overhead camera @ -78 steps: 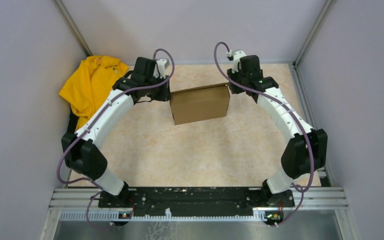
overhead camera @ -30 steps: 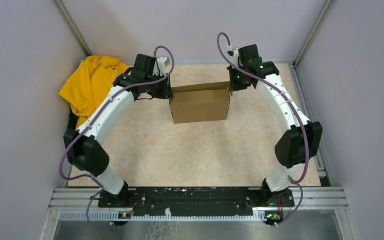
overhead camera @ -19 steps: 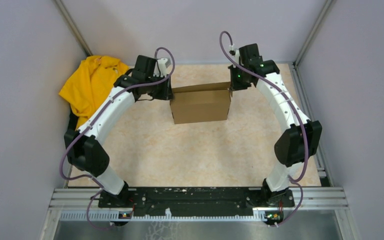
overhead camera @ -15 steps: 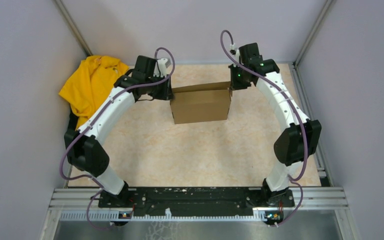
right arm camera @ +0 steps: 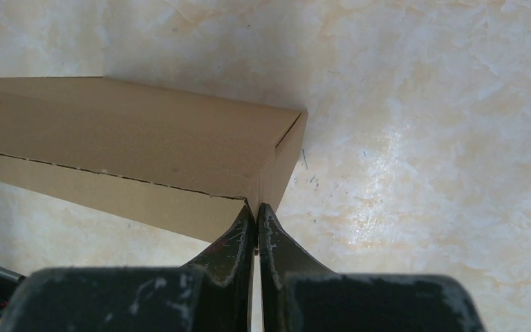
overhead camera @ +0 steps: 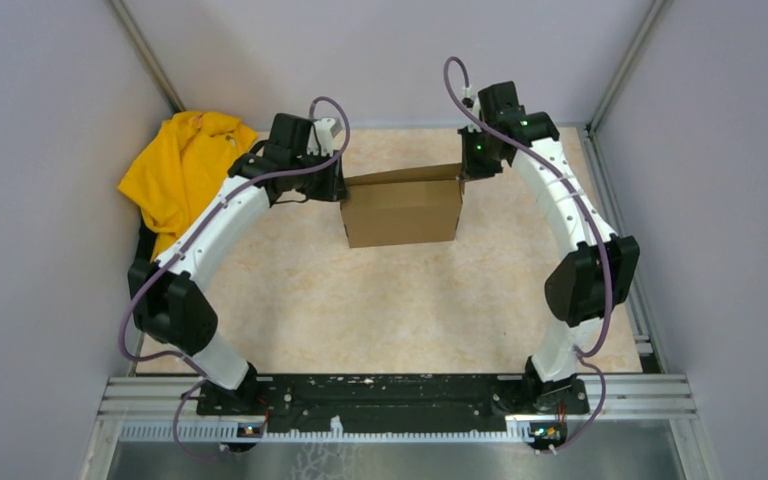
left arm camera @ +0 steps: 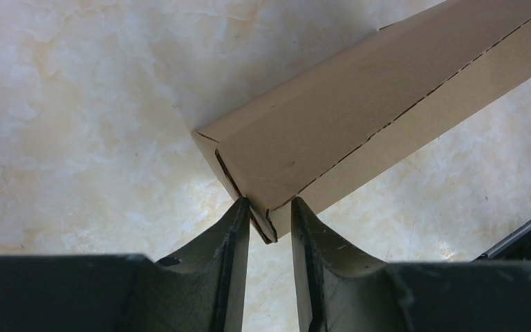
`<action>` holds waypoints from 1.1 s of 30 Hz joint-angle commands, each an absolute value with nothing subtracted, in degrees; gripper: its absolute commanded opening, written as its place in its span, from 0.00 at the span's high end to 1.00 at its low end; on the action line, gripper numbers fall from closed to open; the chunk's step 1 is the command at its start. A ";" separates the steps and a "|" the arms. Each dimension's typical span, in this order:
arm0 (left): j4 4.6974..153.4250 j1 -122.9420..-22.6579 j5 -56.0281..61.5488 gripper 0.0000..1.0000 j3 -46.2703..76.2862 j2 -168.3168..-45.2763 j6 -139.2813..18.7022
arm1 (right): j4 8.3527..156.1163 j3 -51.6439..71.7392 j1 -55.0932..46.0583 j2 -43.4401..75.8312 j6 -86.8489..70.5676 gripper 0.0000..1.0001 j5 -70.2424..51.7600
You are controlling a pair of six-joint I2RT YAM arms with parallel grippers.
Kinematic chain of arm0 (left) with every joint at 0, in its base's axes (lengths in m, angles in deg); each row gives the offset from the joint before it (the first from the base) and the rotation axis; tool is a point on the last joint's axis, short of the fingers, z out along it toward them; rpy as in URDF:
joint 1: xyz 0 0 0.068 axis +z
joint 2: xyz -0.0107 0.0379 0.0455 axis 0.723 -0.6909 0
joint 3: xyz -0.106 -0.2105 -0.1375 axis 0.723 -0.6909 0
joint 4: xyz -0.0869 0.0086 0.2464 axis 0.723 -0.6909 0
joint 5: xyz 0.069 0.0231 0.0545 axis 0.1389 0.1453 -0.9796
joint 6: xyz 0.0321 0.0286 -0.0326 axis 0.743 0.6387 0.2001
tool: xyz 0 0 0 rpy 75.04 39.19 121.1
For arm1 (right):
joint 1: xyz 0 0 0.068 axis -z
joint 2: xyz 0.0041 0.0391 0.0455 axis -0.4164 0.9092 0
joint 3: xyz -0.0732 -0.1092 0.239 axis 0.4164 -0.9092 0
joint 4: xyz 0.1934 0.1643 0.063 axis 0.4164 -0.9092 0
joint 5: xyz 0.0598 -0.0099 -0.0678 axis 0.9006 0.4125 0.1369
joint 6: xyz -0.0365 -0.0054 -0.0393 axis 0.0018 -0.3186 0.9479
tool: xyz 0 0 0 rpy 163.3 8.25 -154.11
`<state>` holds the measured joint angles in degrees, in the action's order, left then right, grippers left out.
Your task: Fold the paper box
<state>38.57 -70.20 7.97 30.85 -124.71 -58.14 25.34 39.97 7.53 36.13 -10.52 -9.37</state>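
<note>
Closing in over the last couple of seconds, my right gripper (right arm camera: 256, 207) is now meeting the right end of the paper box (overhead camera: 400, 212), where earlier it was standing partly open, and the box is sitting squarer than it was.

I am judging the box to be light and fairly stiff. It is corrugated board that should be springing back along its creases and denting if pinched mid-panel. Being so light, it will probably be sliding rather than resisting a push. The ends and corners, where the walls are meeting, are looking like the safest places to take hold.

It is showing as plain brown and unmarked, a long shallow shape. A dashed cut line is running lengthwise along it in both wrist views. It is resting in the upper middle of the overhead view, between my two grippers.

My left gripper (left arm camera: 268, 202) is standing partly open, its fingers straddling the box's left corner and seemingly pinching it. My right gripper's fingers are pressing fully together, nothing visible between them, their tips sitting at the box's right corner.

Around the box the marbled table (overhead camera: 380, 300) is spreading out. A yellow cloth (overhead camera: 182, 170) is lying bunched at the upper left.
</note>
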 commanded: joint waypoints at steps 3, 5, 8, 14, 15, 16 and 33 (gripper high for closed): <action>40.63 -71.08 11.94 0.66 29.54 -123.91 -58.72 | 23.09 45.80 6.77 37.73 -12.14 1.00 -3.70; 40.73 -71.07 12.02 0.66 29.47 -123.90 -58.73 | 22.49 46.53 6.72 38.13 -12.31 1.00 -3.63; 40.83 -71.08 12.06 0.66 29.37 -123.90 -58.79 | 22.08 47.47 6.77 38.68 -12.79 1.00 -3.33; 41.61 -71.09 12.94 0.66 28.62 -123.83 -59.23 | 22.31 47.86 6.77 39.47 -14.33 1.00 -2.28; 41.74 -71.09 13.11 0.66 28.43 -123.76 -59.32 | 22.54 47.77 6.75 39.55 -14.52 1.00 -1.95; 41.86 -71.07 13.26 0.66 28.22 -123.76 -59.34 | 22.72 47.59 6.76 39.51 -14.81 1.00 -1.80; 43.56 -71.08 14.52 0.66 26.43 -123.88 -59.26 | 24.00 48.50 6.77 40.40 -17.94 1.00 1.11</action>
